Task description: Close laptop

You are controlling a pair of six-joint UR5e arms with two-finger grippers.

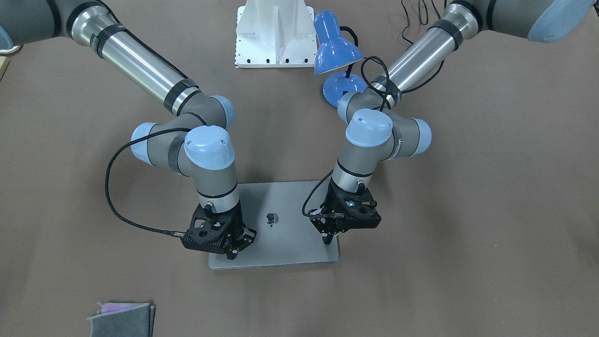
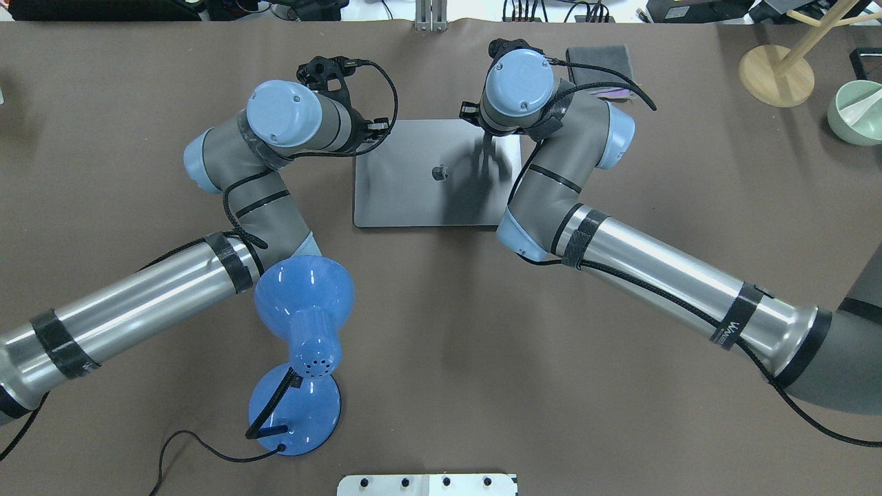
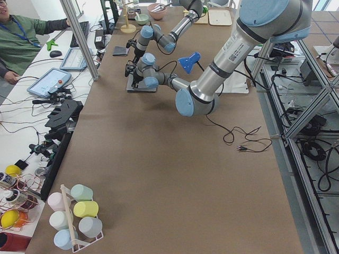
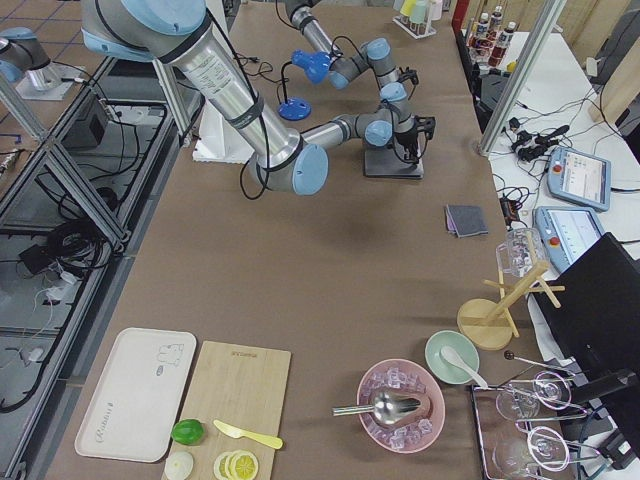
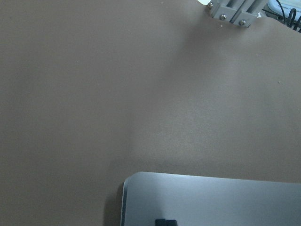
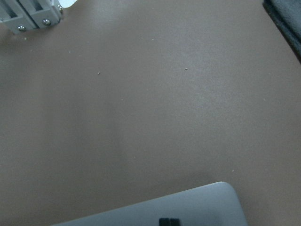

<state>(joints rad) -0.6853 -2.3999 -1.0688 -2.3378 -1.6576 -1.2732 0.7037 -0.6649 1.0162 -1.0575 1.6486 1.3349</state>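
The grey-silver laptop [image 1: 285,238] lies shut and flat on the brown table, lid up, with the apple logo [image 1: 272,218] showing. It also shows in the overhead view [image 2: 406,196]. My left gripper [image 1: 329,241] is shut, pointing down, with its tip on the lid near the far corner. My right gripper [image 1: 231,255] is shut, with its tip on the lid near the other far corner. The left wrist view shows a lid corner [image 5: 211,200] and one black fingertip [image 5: 165,222]. The right wrist view shows the other corner [image 6: 197,205] and a fingertip [image 6: 169,221].
A blue desk lamp [image 2: 303,331] stands by my left forearm, with its cord trailing. A white metal mount [image 1: 273,32] sits at the robot's base. Folded grey cloths [image 2: 599,62] lie beyond the laptop. A wooden stand [image 2: 775,72] and a green bowl [image 2: 854,114] are at the far right.
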